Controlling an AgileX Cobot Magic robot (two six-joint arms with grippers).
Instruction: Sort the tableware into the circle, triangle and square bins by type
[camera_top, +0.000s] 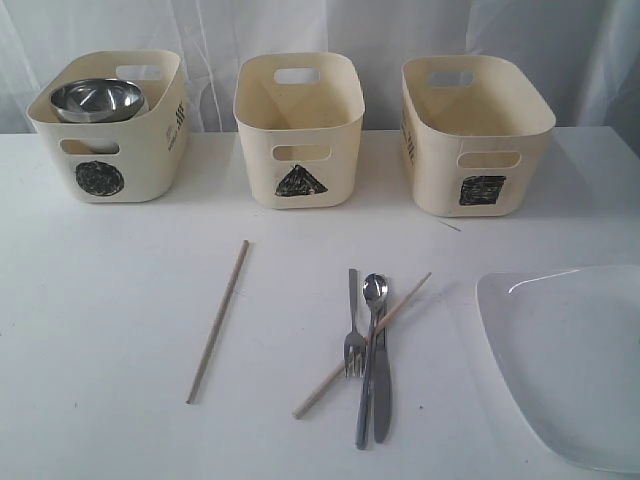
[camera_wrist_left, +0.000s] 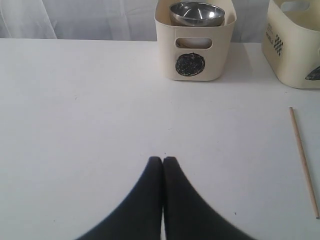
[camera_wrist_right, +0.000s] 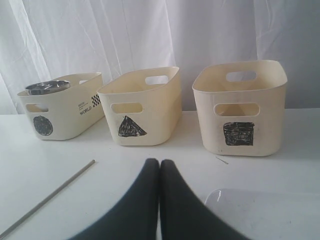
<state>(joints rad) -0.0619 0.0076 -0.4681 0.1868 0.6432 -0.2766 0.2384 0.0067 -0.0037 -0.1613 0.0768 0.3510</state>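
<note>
Three cream bins stand along the back of the table: the circle bin (camera_top: 110, 125), the triangle bin (camera_top: 298, 128) and the square bin (camera_top: 475, 132). A steel bowl (camera_top: 97, 99) rests on top of the contents in the circle bin. One chopstick (camera_top: 218, 320) lies alone on the table; the other chopstick (camera_top: 362, 344) crosses the fork (camera_top: 353, 335), spoon (camera_top: 369, 345) and knife (camera_top: 383, 385). The white plate (camera_top: 570, 355) lies at the front right. My left gripper (camera_wrist_left: 163, 159) and right gripper (camera_wrist_right: 159, 162) are both shut and empty, and neither shows in the exterior view. No mugs or white bowl are visible.
A white curtain (camera_top: 320, 30) hangs behind the bins. The white table (camera_top: 100, 300) stretches bare in front of the circle bin. A thin sliver (camera_top: 448, 226) lies just in front of the square bin.
</note>
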